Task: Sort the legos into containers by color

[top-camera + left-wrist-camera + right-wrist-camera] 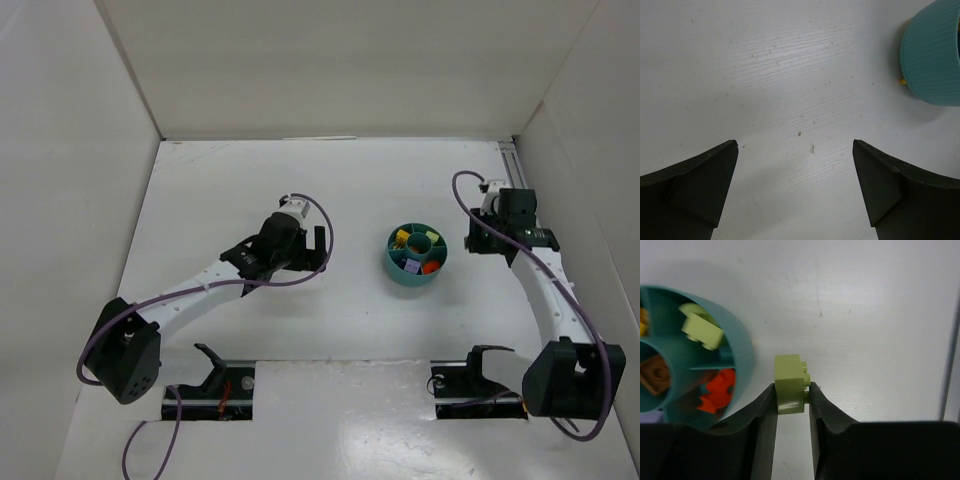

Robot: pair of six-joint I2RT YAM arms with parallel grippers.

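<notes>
R end effector (791,390) pinched on lime lego (789,377), studs twd one finger, just right of bowl (742,347) in wrist view, can't tell if lifted; lime slot (715,356) on bowl's side facing it, so short hop left; L end effector (795,150) wide open, empty.

Teal bowl (932,60) partly outside left wrist view

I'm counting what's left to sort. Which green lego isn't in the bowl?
The lime green brick pinched by the right gripper, beside the teal bowl. The other green bricks lie inside a compartment.
</notes>
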